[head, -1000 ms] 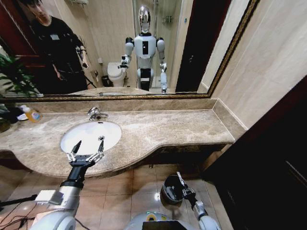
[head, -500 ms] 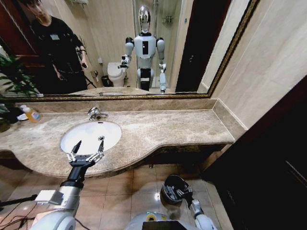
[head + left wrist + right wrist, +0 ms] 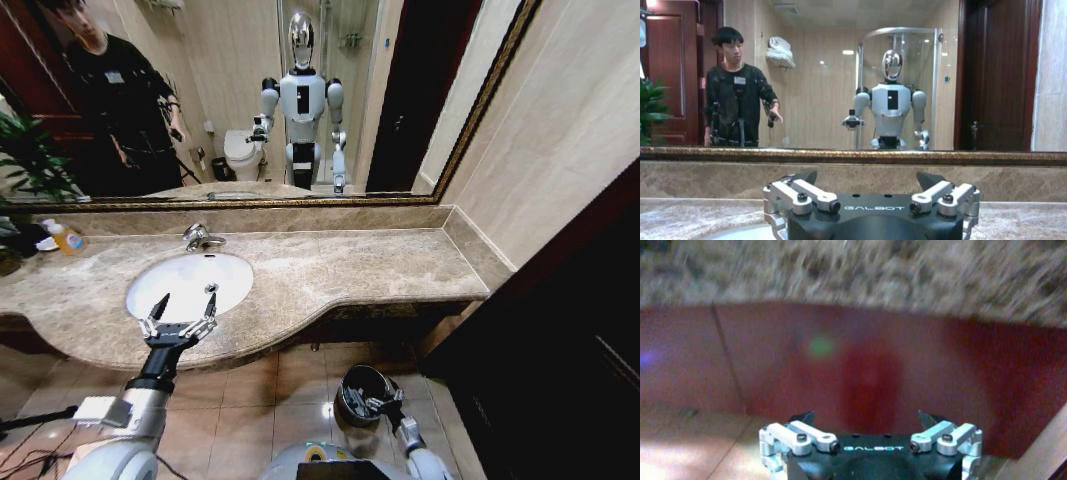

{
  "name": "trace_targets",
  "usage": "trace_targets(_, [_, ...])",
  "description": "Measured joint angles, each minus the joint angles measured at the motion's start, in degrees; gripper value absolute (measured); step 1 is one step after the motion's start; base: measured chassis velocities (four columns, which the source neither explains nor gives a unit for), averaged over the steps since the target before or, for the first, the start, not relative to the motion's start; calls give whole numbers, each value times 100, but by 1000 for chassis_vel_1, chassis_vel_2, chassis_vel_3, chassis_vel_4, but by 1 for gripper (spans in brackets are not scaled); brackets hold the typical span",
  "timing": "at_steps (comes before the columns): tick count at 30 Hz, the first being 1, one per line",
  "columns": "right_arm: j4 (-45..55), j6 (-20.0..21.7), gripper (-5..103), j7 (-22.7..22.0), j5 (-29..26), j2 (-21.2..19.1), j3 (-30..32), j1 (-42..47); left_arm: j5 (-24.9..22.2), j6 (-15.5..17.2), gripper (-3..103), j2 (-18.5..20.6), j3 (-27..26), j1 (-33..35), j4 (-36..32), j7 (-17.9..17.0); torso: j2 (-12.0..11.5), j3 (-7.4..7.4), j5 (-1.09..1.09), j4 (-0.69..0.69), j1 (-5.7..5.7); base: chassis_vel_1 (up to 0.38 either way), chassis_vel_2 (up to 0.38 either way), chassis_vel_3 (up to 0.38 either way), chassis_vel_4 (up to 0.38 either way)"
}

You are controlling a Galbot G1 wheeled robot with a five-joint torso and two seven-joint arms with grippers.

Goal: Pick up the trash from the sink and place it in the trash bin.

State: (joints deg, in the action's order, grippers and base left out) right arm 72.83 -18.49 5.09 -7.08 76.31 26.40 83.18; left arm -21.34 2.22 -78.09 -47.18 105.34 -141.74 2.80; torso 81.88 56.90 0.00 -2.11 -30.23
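1. The left hand (image 3: 182, 312) hovers over the near rim of the sink (image 3: 150, 280), fingers spread wide with nothing between them; in the left wrist view the left hand (image 3: 870, 192) points at the mirror, its two dark fingertips well apart.
2. Beyond and just below that hand lies the white basin, the chrome faucet (image 3: 197, 237) on its far side. No tube or paper scrap can be made out in the bowl from the head view (its visible part looks bare white), so the long axis of any remaining piece of trash cannot be told.
3. The right hand (image 3: 381, 404) hangs low by the floor, just over the trash bin (image 3: 352, 395), whose shiny rim sits directly under and beside it. In the right wrist view the right hand (image 3: 867, 420) shows its fingertips parted and empty, facing the dark red cabinet front under the marble surface (image 3: 340, 265).
4. The relation that matters: the sink lies straight ahead of the left hand and well apart from the right one, so the left arm is the nearer for any further pick, while the right is the one at the bin.
5. My judgement: the sink may already be emptied, but the part of the bowl behind the left hand is hidden, so that is not certain.
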Motion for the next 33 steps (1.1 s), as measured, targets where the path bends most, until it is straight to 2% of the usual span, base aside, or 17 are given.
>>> trace_targets(2, [752,328,100,-24,-40,-23,205,295,0,0,100,0,1,0,0,2,0,0,0,-1,0,0,0,0,0])
trace_targets(3, [752,328,100,-24,-40,-23,205,295,0,0,100,0,1,0,0,2,0,0,0,-1,0,0,0,0,0])
trace_targets(6, [1972,715,100,-221,-145,-35,411,868,0,0,100,0,0,0,0,0,0,0,1,1,0,0,0,0,0])
trace_targets(8, [2326,781,100,-280,-210,-44,450,1036,0,0,100,0,0,0,0,0,0,0,-1,0,1,0,0,0,0])
trace_targets(11, [3566,1014,100,-321,-363,16,595,1485,0,0,100,0,0,0,0,0,0,0,0,1,1,0,0,0,0])
trace_targets(14, [4112,1170,100,-307,-438,101,639,1601,0,0,100,0,0,0,0,0,0,0,-1,0,1,0,0,0,0])
trace_targets(19, [4702,1357,100,-332,-492,294,721,1565,0,0,100,0,0,0,0,0,0,0,0,1,1,0,0,0,0])
trace_targets(22, [5018,1740,100,-341,-589,515,913,1167,0,0,100,0,0,0,0,0,0,0,0,1,1,0,0,0,0])
trace_targets(24, [5072,1857,100,-313,-665,566,978,1012,0,0,100,0,0,0,0,0,0,0,0,0,1,0,0,0,0])
trace_targets(27, [5149,2047,100,-167,-760,625,1155,770,0,0,100,0,0,0,0,0,0,0,1,-1,0,0,0,0,0])
trace_targets(31, [5418,2512,100,413,-851,518,1556,758,0,0,100,0,0,0,0,0,0,0,0,0,0,0,0,0,0])
trace_targets(33, [5427,2560,100,588,-886,472,1625,800,0,0,100,0,0,0,0,0,0,0,0,1,0,0,0,0,0])
